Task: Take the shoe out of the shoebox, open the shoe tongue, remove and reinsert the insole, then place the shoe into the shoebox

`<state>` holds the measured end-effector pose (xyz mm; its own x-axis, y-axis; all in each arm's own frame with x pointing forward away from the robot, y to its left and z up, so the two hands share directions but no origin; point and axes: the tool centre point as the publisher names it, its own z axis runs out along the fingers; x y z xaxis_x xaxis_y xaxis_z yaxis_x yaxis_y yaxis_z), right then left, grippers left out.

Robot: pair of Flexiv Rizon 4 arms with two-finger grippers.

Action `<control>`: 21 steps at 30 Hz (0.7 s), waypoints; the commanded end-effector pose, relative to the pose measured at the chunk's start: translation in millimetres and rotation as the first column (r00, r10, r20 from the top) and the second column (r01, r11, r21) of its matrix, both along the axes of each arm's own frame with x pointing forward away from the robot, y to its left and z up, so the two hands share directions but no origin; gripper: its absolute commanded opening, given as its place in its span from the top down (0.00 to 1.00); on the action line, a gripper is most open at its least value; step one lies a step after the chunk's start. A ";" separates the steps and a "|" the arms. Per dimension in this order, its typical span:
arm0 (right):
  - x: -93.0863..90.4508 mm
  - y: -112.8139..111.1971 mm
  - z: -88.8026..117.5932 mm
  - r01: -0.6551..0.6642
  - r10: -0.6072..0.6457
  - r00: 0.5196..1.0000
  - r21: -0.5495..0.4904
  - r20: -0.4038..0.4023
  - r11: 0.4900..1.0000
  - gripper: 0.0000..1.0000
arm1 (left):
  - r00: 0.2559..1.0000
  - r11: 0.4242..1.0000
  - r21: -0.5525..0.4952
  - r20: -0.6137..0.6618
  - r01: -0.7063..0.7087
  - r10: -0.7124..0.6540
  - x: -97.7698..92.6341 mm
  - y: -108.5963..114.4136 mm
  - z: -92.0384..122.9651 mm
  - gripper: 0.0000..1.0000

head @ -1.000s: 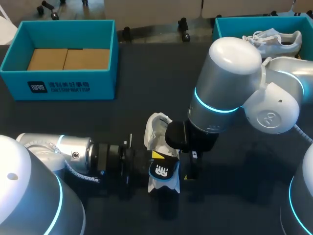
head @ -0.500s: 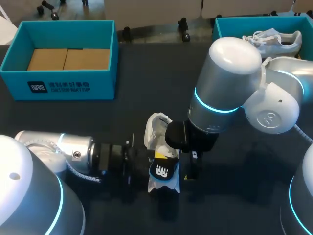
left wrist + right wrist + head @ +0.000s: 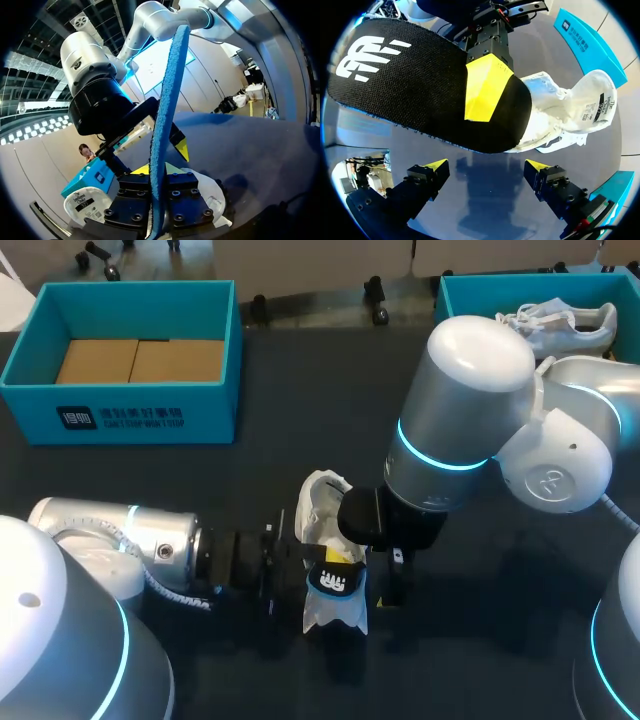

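Insole [image 3: 395, 85] above dark table [image 3: 300, 390], tight in left gripper [image 3: 159, 165]; right gripper [image 3: 486, 166] agape.

Setting: robotics laboratory, bench-top manipulation station.
Evidence:
- Two silver-white jointed arms with glowing cyan rings, left arm [image 3: 150, 535] and right arm [image 3: 470, 410], flank one dark matte tabletop [image 3: 300, 430].
- An open teal shoebox [image 3: 150, 415] lined with cardboard [image 3: 140, 360] stands at the tabletop's far left corner.
- A second teal shoebox [image 3: 447, 300] holding a white shoe [image 3: 565, 325] stands at the far right corner.
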<state>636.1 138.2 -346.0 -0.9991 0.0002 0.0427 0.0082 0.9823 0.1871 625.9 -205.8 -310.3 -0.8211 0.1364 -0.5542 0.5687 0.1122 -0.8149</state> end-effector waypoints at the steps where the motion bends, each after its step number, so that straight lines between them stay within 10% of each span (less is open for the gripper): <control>1: -0.6 0.6 -1.4 0.000 0.000 1.000 -0.001 0.002 1.000 0.00 | 1.000 1.000 0.014 0.004 0.001 -0.001 -2.9 -3.5 3.5 0.85; 4: -0.6 0.6 -1.4 0.000 0.000 1.000 -0.001 0.002 1.000 0.00 | 1.000 1.000 0.012 0.016 0.007 -0.007 -4.0 -4.3 3.4 1.00; 21: -0.6 0.6 -1.4 0.000 0.000 1.000 -0.001 0.002 1.000 0.00 | 0.998 0.999 -0.030 0.065 0.021 -0.019 5.2 -2.6 -11.0 1.00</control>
